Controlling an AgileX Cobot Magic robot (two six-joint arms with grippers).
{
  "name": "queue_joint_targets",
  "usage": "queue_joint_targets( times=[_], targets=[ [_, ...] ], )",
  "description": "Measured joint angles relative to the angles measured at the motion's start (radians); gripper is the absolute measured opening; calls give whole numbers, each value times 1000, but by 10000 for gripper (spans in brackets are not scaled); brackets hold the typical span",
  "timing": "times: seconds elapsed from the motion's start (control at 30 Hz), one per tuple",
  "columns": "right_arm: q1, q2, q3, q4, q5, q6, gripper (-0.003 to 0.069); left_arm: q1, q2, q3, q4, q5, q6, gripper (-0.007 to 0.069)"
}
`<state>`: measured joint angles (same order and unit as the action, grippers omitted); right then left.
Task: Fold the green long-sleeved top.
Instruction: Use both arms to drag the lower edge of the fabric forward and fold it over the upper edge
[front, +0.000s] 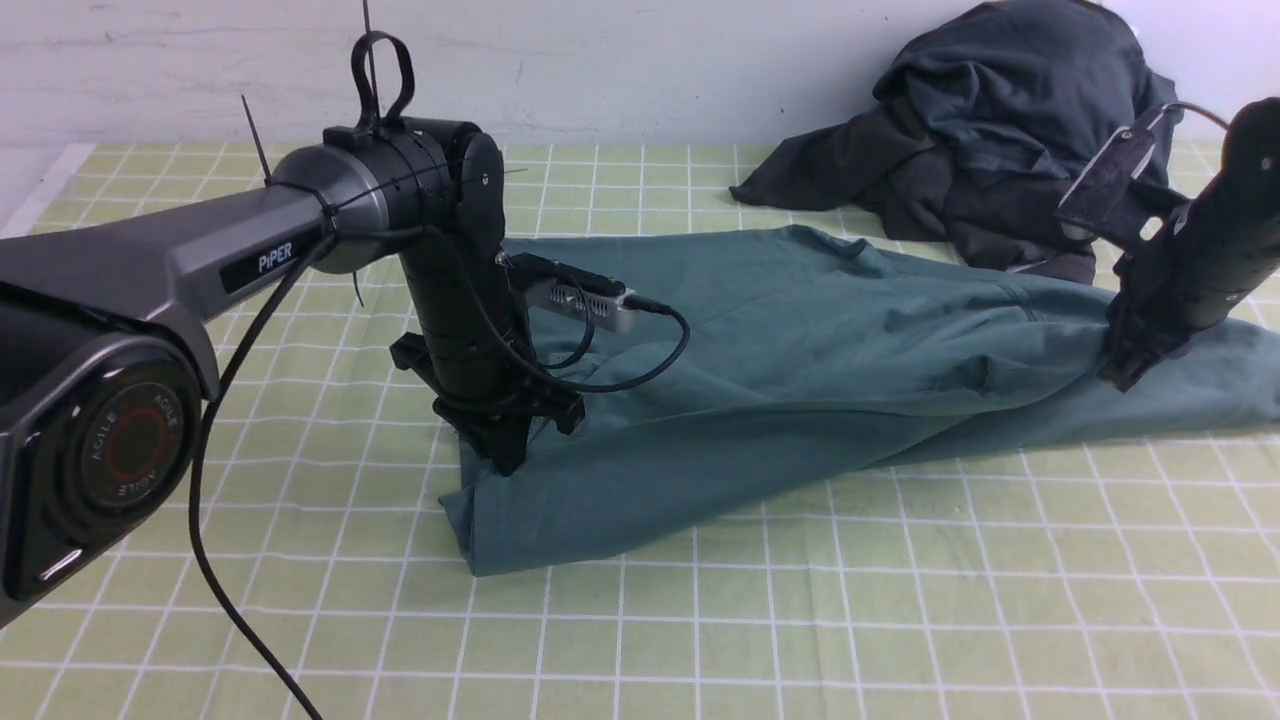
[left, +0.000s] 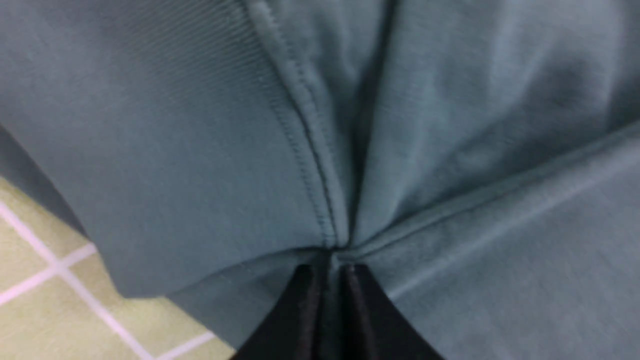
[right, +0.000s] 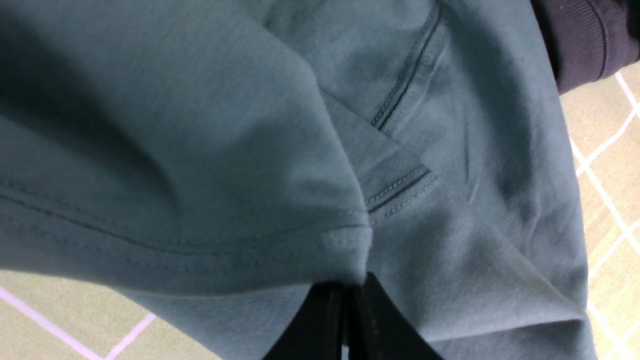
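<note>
Pinching the green long-sleeved top (front: 720, 460) near its left end, the left hand (front: 510, 455) was closed on the fabric; the right hand (front: 1115, 375) gripped a fold toward the other end. The top stretched across the gridded worktop (front: 700, 640), in front of dark garments (front: 960, 150).

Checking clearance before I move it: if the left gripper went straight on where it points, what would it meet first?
The green top pinched at its tips; beneath, probably the tabletop, though depth is unclear.
</note>
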<state>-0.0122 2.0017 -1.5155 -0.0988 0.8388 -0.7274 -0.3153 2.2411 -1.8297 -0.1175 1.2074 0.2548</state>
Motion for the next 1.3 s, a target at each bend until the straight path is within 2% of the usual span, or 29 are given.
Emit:
queue_joint_targets(
  times=[0.2, 0.37, 0.5, 0.6, 0.67, 0.8, 0.97, 1.03, 1.13, 1.3],
  targets=[
    [0, 0, -4, 0, 14, 0, -3, 0, -96, 7, 9, 1, 14, 20],
    [0, 0, -7, 0, 34, 0, -3, 0, -207, -26, 97, -29, 15, 20],
    [0, 0, -18, 1, 48, 0, -3, 8, -222, -55, 155, -193, -4, 20],
    [0, 0, -47, 2, 24, 0, -3, 39, -202, -58, 202, -469, -88, 20],
    [-1, 0, -57, 5, 7, 0, -3, 48, -189, -58, 207, -535, -112, 20],
    [-8, 37, -135, 9, -83, 0, -3, 76, -103, -58, 215, -790, -151, 20],
    [-15, 156, -237, 1, -186, 51, 0, 96, 10, -79, 216, -916, -167, 20],
    [-15, 206, -281, -7, -217, 106, 24, 107, 57, -103, 216, -923, -181, 20],
    [-16, 248, -333, -15, -238, 207, 101, 129, 115, -151, 215, -923, -211, 48],
    [-17, 241, -367, -47, -226, 406, 241, 161, 145, -231, 216, -893, -224, 219]
  ],
)
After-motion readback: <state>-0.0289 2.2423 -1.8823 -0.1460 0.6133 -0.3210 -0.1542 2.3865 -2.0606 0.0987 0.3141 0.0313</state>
